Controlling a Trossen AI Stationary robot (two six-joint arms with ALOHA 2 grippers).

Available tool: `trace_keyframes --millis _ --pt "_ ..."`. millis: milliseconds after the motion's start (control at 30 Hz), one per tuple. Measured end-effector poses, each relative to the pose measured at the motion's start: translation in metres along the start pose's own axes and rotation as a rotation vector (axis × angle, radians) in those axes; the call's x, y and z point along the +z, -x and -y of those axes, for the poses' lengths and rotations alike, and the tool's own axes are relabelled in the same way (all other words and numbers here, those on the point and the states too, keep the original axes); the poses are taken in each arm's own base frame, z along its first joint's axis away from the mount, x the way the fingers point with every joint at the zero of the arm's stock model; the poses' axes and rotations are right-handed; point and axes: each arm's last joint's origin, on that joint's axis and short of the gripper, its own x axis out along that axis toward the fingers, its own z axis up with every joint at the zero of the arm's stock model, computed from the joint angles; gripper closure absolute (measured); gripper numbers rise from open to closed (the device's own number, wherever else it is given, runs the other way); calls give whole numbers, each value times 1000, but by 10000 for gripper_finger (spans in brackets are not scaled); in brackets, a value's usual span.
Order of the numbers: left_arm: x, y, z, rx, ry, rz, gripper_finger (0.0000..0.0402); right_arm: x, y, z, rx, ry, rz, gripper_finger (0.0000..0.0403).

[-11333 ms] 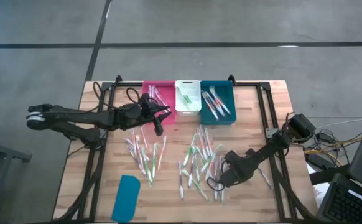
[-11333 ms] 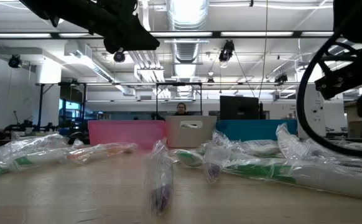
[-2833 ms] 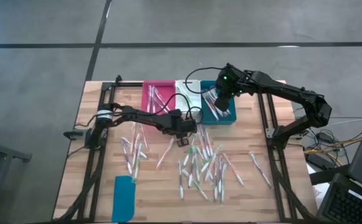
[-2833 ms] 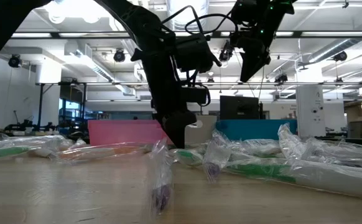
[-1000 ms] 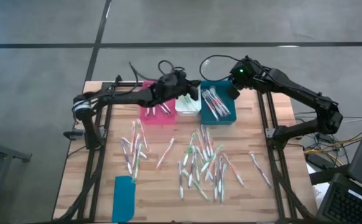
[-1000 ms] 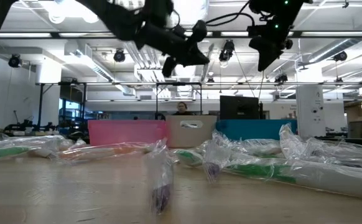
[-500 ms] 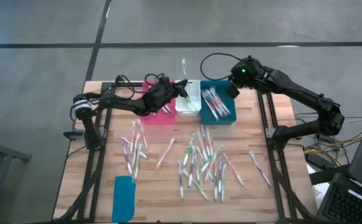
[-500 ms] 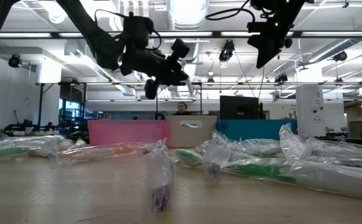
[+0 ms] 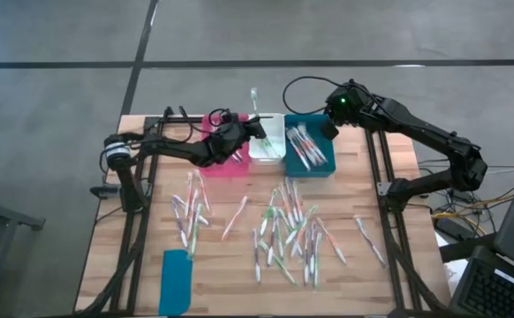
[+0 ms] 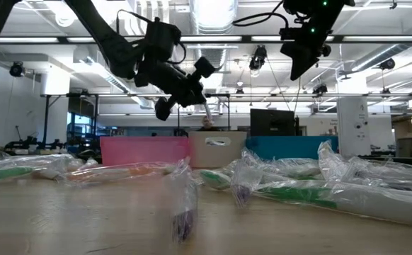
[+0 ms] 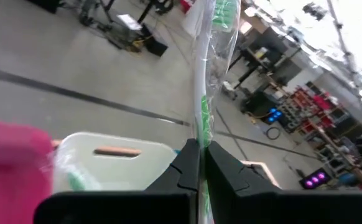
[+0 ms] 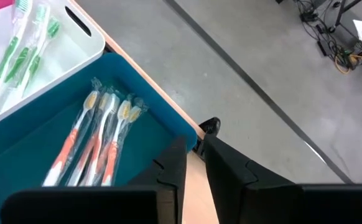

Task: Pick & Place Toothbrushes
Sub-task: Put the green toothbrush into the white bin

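High view: teal lid (image 9: 177, 280) (flat) beside scattered toothbrushes (image 9: 283, 231).

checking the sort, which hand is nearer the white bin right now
Left. The left hand hangs at the white bin's near-left edge, shut on a green toothbrush. The right hand is farther off, above the teal bin's far corner.

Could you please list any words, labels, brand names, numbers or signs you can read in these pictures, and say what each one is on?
None can be read.
The wrapped toothbrushes on the table: any print on the clear wrappers is too small to read.
The pink bin, white bin and teal bin: no lettering shows.
The green toothbrush in the left hand: wrapper print is blurred.
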Motion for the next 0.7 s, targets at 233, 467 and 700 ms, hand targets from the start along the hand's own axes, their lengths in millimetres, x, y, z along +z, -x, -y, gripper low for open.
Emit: trace_keyframes --millis 233,467,700 --pt "-21 -15 -8 33 40 -33 390 0 0 0 0 -4 0 331" --pt "-30 -21 -11 49 87 -41 390 -3 -2 -1 1 10 -13 318" --pt "-32 -21 -14 61 85 -50 356 -9 -8 -4 3 34 -38 308"
